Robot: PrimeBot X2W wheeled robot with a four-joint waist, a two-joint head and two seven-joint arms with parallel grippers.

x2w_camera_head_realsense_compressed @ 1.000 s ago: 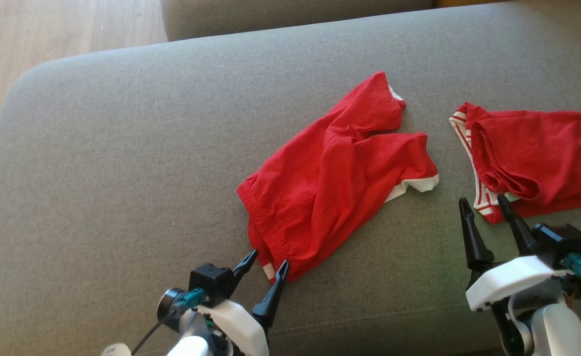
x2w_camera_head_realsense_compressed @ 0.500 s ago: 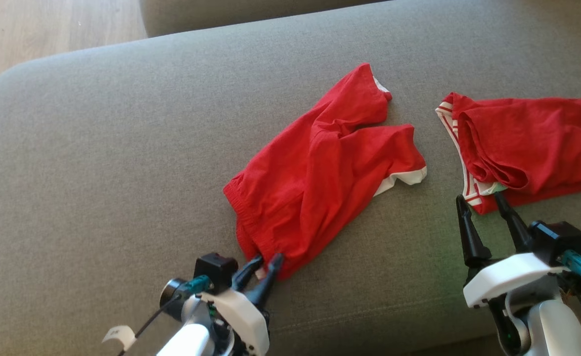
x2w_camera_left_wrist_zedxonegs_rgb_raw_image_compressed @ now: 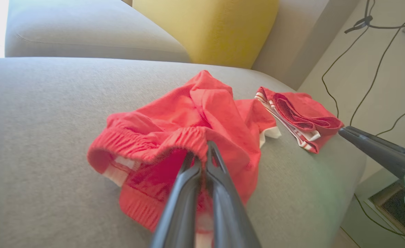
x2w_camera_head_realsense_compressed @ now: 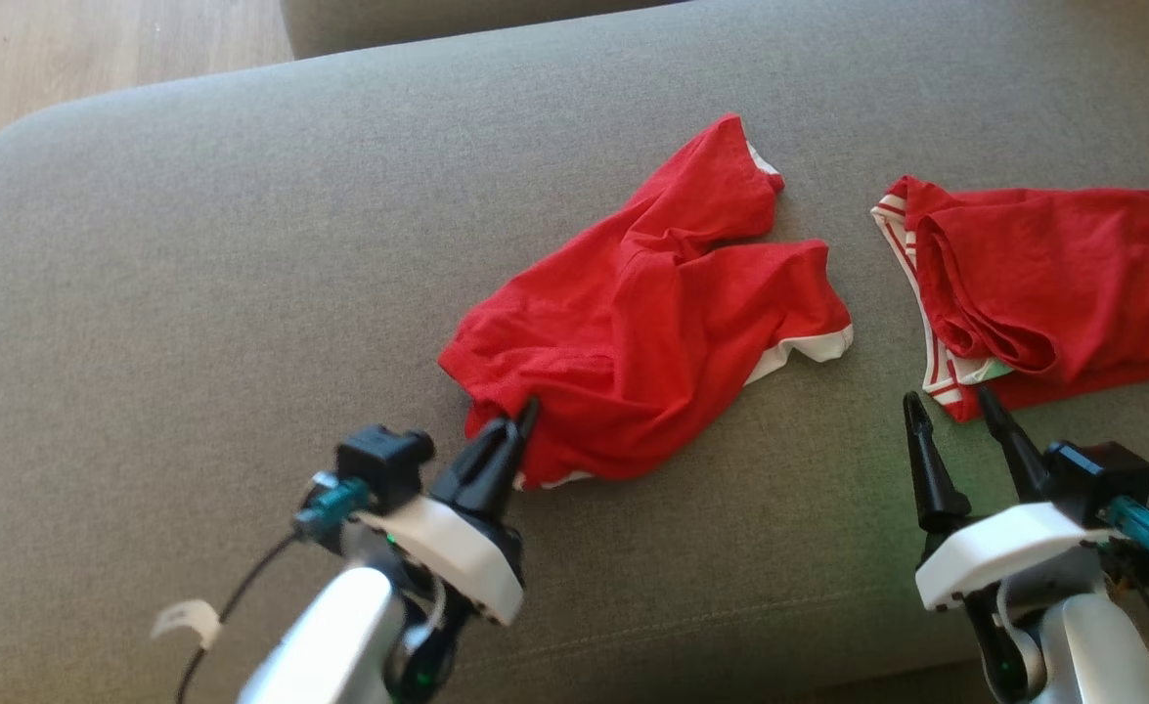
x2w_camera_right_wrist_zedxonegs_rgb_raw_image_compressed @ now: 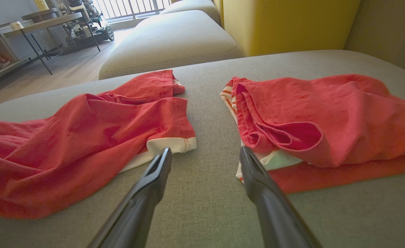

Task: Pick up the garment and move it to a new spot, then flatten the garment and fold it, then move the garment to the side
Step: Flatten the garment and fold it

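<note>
**A:** Where is the garment?

**B:** The garment (x2w_camera_head_realsense_compressed: 652, 323), a pair of red shorts, lies crumpled near the middle of the grey sofa cushion (x2w_camera_head_realsense_compressed: 193, 293). Its legs point away from the robot and its elastic waistband (x2w_camera_left_wrist_zedxonegs_rgb_raw_image_compressed: 154, 141) is at the near end.

**A:** And the left gripper?

**B:** The left gripper (x2w_camera_head_realsense_compressed: 518, 416) has its fingers pressed together on that waistband, pinching a fold of red cloth at the near left corner. In the left wrist view the gathered edge arches over the fingertips, and the rest of the shorts rests on the cushion.

**A:** What about the other side?

**B:** The right gripper (x2w_camera_head_realsense_compressed: 946, 396) is spread wide and holds nothing. It sits over bare cushion, its tips between the white hem (x2w_camera_head_realsense_compressed: 809, 347) of one shorts leg and a second red piece (x2w_camera_head_realsense_compressed: 1053, 284).

**A:** Does it touch either one?

**B:** Its right fingertip is just at the striped edge of the second piece. Whether it touches, I cannot tell.

**A:** How does that second piece lie?

**B:** It is folded, to the right of the garment and apart from it, with red-and-white striped trim along its left edge.

**A:** Anything behind?

**B:** There is a yellow backrest (x2w_camera_left_wrist_zedxonegs_rgb_raw_image_compressed: 205, 31) beyond the cushion and a wooden floor (x2w_camera_head_realsense_compressed: 95, 49) at the far left.
</note>
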